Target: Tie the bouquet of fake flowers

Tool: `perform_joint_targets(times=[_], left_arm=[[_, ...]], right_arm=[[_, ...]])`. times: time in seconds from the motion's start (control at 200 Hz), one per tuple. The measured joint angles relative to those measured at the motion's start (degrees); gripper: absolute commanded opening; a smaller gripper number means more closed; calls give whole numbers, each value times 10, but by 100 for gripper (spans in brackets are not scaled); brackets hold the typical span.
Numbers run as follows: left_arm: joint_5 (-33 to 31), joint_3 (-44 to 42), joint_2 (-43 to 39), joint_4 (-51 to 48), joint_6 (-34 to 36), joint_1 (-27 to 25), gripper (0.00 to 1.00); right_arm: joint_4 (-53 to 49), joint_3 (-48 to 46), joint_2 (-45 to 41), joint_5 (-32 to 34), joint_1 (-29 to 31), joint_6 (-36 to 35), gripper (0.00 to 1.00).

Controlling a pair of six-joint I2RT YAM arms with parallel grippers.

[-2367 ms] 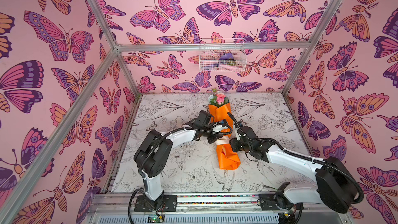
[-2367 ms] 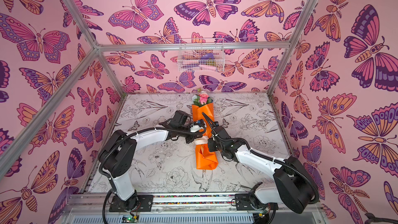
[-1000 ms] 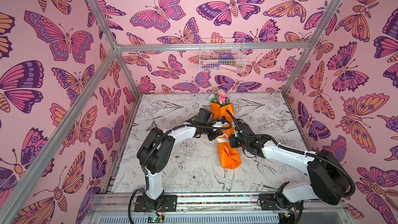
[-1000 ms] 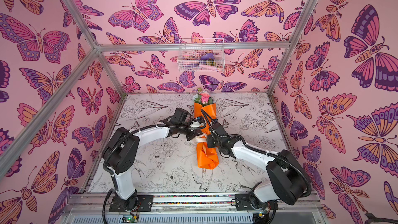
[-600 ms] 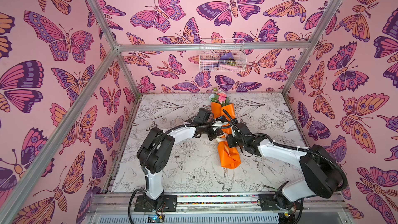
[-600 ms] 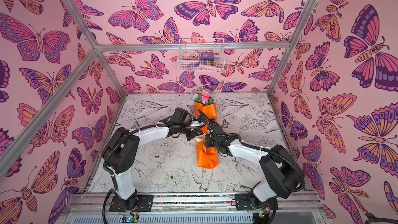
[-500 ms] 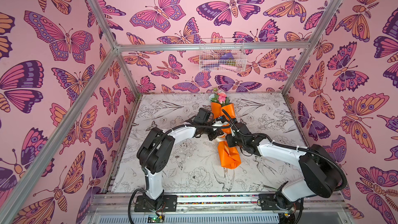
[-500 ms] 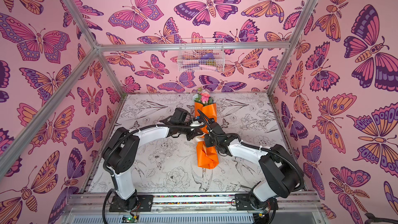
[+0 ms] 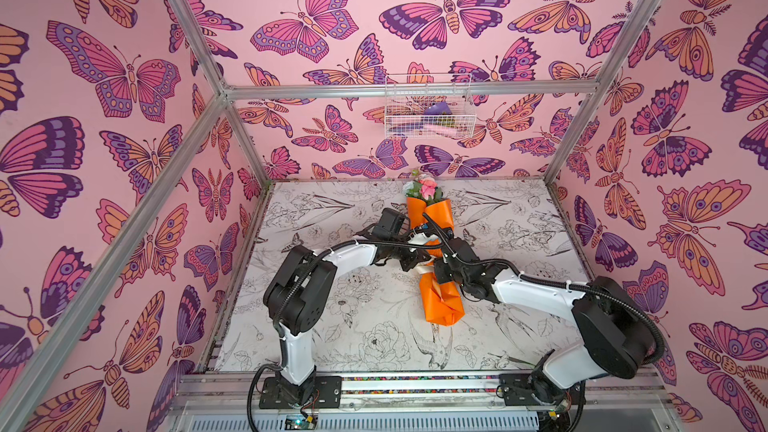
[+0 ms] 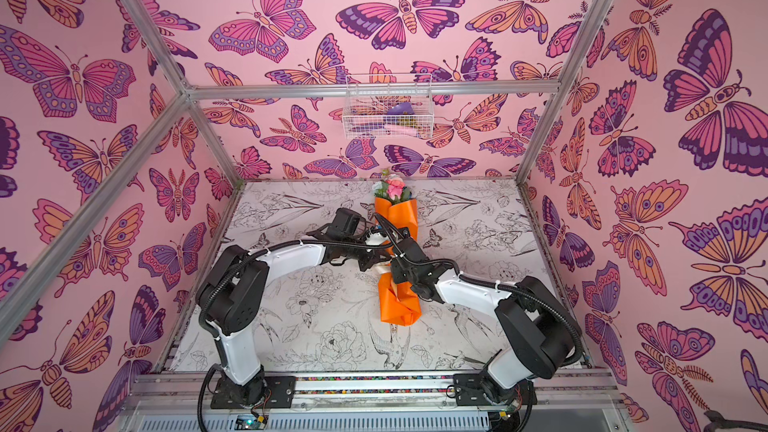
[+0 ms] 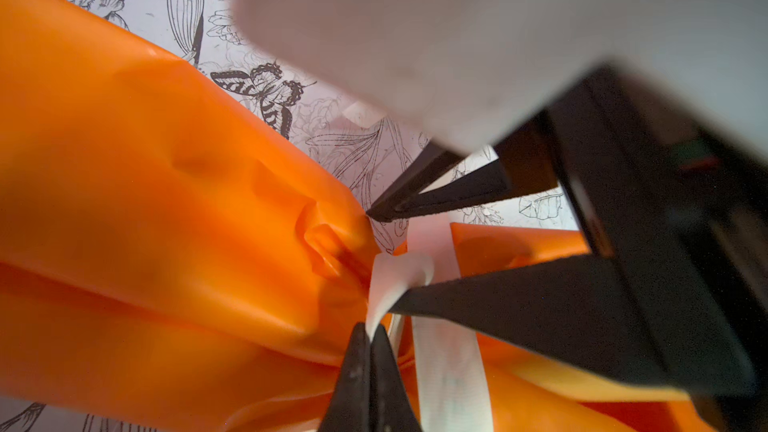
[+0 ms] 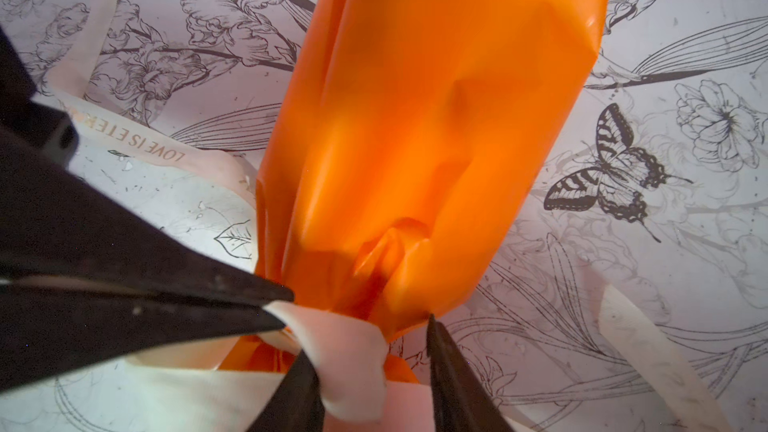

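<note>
Top views, Mo: how does the bouquet (image 9: 441,303) lie?

Flat on the counter (image 9: 332,326), Ina, with its long axis running from the robot's side to the back wall (image 9: 353,139). The flower heads (image 9: 424,189) point at that wall, beyond both pincers. The folded orange tail lies on the near side of them. The pincers meet over its waist.

What does the left wrist view add?

The left pincer (image 11: 369,332) is pinched tight on the cream ribbon (image 11: 446,363), just beside the gathered neck of the paper. Facing it, the right pincer (image 11: 383,261) has its jaws apart, with ribbon draped over one finger and nothing clamped.

And the right wrist view?

It shows lettering on the ribbon, "LOVE IS ETER", running out past the left pincer. The blooms show in both top views alone. The wrist views give only orange paper and ribbon.
</note>
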Motion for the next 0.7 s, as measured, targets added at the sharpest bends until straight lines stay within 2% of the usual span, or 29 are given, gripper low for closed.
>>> perform_joint_targets(times=[0.105,0.235,0.486,0.586,0.701], left_arm=[[3,-4,0,1,-4,0,22],[3,-13,-1,5,-11,1,28],[-23,-91,-47,41,-39,12,29],[-45,-146,-85,84,-66,15,21],[-66,-202,-116,140,-99,16,20]], right_arm=[[16,0,5,9,0,-1,24],[28,4,19,24,0,2,16],[41,7,34,42,0,9,13],[42,7,34,50,0,15,11],[42,7,34,56,0,23,10]])
